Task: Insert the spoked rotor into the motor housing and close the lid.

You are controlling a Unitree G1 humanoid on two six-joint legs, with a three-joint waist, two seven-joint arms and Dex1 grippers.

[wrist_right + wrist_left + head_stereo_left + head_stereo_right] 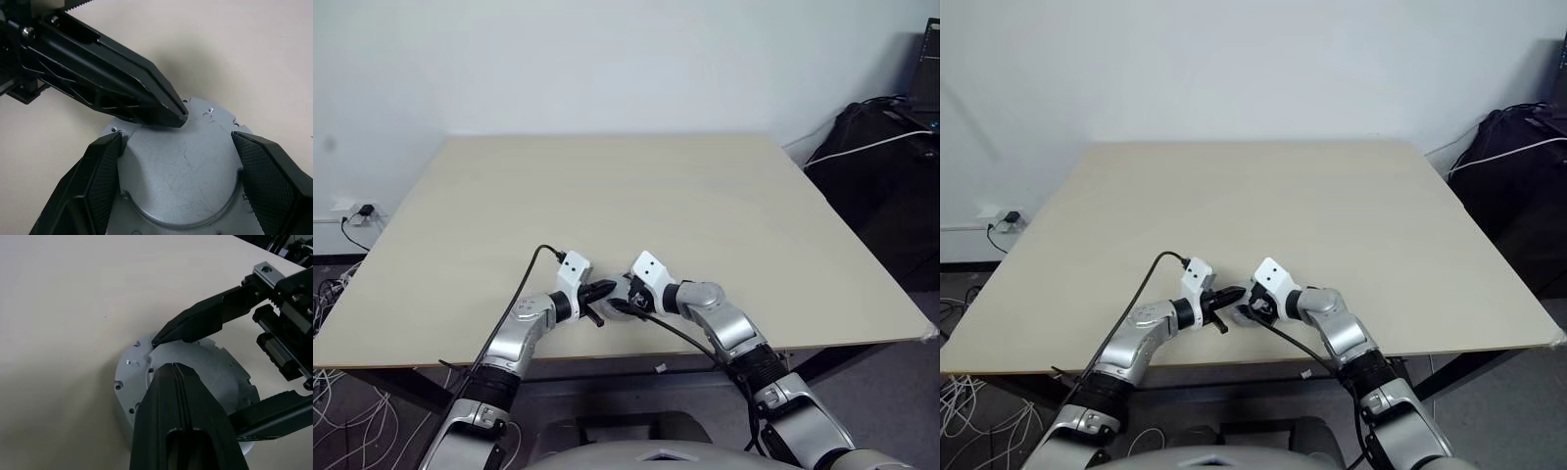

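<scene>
Lid (pixel 183 166) lay plain grey face up at the near edge of the desk (pixel 636 196), centred between the two arms. Small screw holes ran around its flange, and notches were cut into the rim. Fine scratches showed on the grey face. No brand, label or writing could be read on it, nor on either claw.

Right claw (pixel 181 176) was spread wide and straddled the lid: one textured black finger (pixel 100 181) sat against one side of the raised centre step, the other against the opposite side. Both pads looked in contact with the lid's edge, so it was clamped on the lid rather than hanging free.

Left claw (pixel 173 369) had its fingers pressed together with nothing between them. Its tip rested at or just above the lid's top face, near the rim on the side away from the right wrist. Actual contact couldn't be confirmed.

In the head views both claws met at the same spot on the desk's near edge, tips pointing at each other. A black cable (pixel 524 279) looped off the left wrist.

Dark bags and a white cable (pixel 871 147) sat beyond the desk's far right corner; a wall socket (pixel 357 211) showed low on the left.
</scene>
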